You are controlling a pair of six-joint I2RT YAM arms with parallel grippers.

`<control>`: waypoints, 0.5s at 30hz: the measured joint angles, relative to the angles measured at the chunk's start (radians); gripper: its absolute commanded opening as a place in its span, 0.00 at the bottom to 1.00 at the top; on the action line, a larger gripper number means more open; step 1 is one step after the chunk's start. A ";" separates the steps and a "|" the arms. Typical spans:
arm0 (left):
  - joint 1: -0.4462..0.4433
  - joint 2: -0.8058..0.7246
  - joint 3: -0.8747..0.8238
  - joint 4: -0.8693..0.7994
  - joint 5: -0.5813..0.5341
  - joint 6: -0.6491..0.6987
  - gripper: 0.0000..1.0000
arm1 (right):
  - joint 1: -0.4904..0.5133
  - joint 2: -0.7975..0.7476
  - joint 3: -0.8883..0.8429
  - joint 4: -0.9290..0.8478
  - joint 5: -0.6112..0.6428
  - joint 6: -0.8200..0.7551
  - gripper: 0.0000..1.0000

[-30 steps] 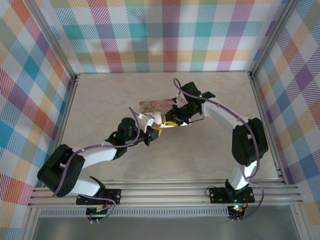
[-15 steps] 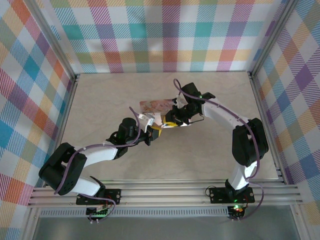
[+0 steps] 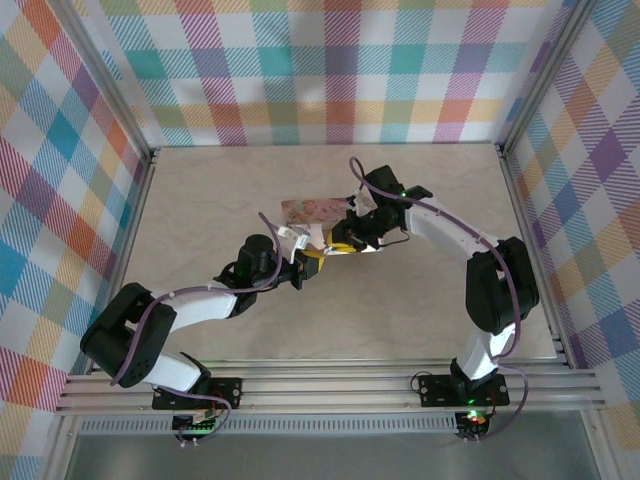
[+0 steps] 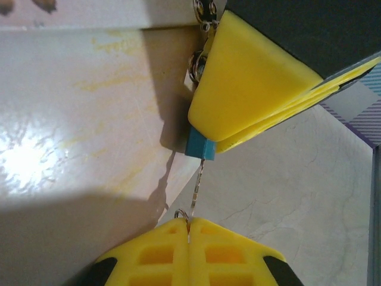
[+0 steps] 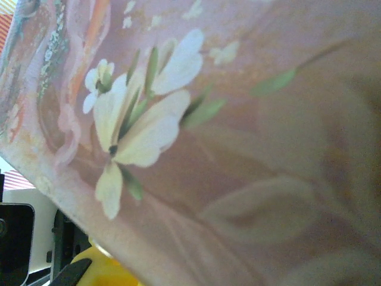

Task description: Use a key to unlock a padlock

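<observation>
Judging from the left wrist view, the job looks about midway: the left gripper [image 4: 189, 229], fingers pressed together on the ring of the key [image 4: 197, 182], holds the blade tip at or in the bluish end of the padlock [image 4: 198, 146]. The right gripper [image 3: 345, 243] seems to pinch the padlock just beside the tin [image 5: 238, 149], mid-table. Turning the key and freeing the shackle, which is hidden, appear not yet done, and no brand or writing can be read, since the tin bears only a flower print.

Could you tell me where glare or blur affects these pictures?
Left wrist: glare on the pale surface at left, shadow below it, key and padlock sharp. Right wrist: the pink tin blurs toward the right. Top external: even light, sharp.
</observation>
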 measured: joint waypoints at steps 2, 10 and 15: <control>0.000 0.006 0.002 0.008 0.000 -0.006 0.00 | 0.000 0.000 -0.002 0.004 -0.002 0.003 0.00; 0.000 0.012 0.006 0.013 0.003 -0.011 0.00 | 0.000 0.000 -0.008 0.015 -0.010 0.007 0.00; 0.000 0.035 0.027 0.013 0.021 -0.036 0.00 | -0.009 -0.012 -0.024 0.031 -0.011 0.014 0.00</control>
